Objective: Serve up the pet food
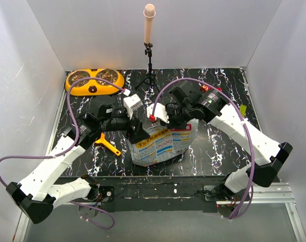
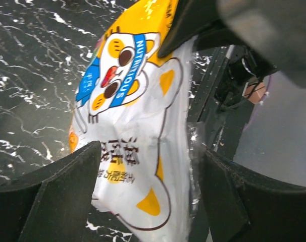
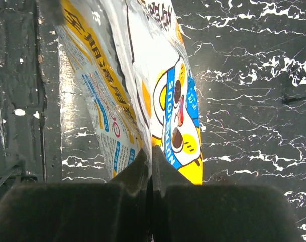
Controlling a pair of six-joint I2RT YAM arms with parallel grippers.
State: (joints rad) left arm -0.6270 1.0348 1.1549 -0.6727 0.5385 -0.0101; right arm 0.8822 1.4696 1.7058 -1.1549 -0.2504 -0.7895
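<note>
R gripper is clenched on the bag at its far edge, and we see the fingers pressed together w/ the crinkly film pinched between them. L gripper is released: fingers wide apart, the bag's printed face between them. We can't tell if either finger touches it. Bag sits mid-worktop, toward the near edge, btwn the two arms. A yellow-orange scoop lies just left of it. Pet food shows as brownish bits in both cups of the orange double bowl — far-left corner, well apart from the bag.
</note>
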